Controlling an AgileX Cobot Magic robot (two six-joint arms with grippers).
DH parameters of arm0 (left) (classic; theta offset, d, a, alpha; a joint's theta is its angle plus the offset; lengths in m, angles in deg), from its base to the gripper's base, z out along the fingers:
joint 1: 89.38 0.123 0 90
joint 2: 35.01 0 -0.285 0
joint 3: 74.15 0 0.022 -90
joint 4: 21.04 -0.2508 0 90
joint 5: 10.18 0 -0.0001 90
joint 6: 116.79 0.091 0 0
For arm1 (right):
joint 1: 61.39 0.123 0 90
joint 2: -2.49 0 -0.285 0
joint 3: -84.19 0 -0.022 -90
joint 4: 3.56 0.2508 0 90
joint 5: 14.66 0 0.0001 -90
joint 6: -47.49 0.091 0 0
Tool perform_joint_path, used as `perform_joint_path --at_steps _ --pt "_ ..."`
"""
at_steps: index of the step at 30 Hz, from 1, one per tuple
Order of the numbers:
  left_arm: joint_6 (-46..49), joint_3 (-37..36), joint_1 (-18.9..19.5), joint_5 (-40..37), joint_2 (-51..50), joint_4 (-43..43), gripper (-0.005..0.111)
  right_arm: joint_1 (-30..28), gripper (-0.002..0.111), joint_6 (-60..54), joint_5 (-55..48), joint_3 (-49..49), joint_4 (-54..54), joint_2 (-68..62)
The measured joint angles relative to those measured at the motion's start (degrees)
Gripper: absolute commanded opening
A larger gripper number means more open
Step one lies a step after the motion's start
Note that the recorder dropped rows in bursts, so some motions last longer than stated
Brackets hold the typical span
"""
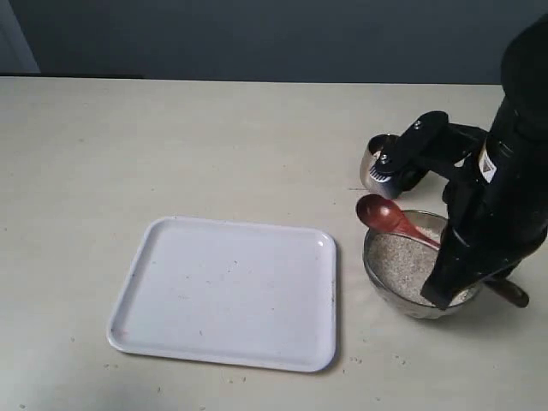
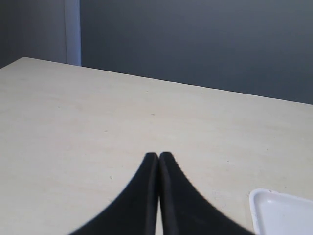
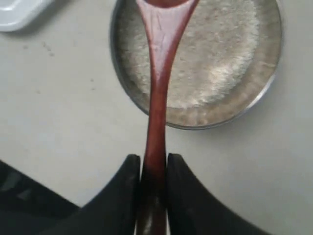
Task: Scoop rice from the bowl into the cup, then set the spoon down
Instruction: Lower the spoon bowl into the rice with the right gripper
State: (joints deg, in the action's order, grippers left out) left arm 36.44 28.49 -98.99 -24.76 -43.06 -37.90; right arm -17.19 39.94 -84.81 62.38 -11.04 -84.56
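The bowl (image 1: 370, 261) (image 3: 123, 95) stands at the right of the table, with the rice (image 1: 402, 264) (image 3: 220, 58) spread inside it. My right gripper (image 3: 153, 164) (image 1: 458, 267) is shut on the handle of the spoon (image 1: 383, 213) (image 3: 159, 73). The spoon reaches across the bowl, and its oval head hangs over the rim on the cup's side; I see no grains on it. The cup (image 1: 375, 161) stands just behind the bowl, half hidden by my right arm. My left gripper (image 2: 158, 155) is shut on nothing, well above the table, and does not show in the exterior view.
A white rectangular tray (image 1: 227, 291) (image 2: 283, 210) (image 3: 14, 10) lies left of the bowl, with nothing on it. My right arm (image 1: 505, 180) rises over the table's right side. A dark wall runs behind the table's far edge.
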Motion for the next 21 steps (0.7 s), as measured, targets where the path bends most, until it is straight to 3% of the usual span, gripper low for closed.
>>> perform_joint_path --at_steps 6,13,21 --pt "0.0 0.0 0.0 0.0 0.0 0.0 0.001 0.0 -0.001 0.3 0.0 -1.5 11.3 0.3" --pt "0.0 0.0 0.0 0.0 0.0 0.0 0.001 0.0 -0.001 7.5 0.1 -6.2 8.0 3.2" --pt "0.0 0.0 0.0 0.0 0.0 0.0 0.001 0.0 -0.001 8.4 0.1 -6.9 11.3 7.9"
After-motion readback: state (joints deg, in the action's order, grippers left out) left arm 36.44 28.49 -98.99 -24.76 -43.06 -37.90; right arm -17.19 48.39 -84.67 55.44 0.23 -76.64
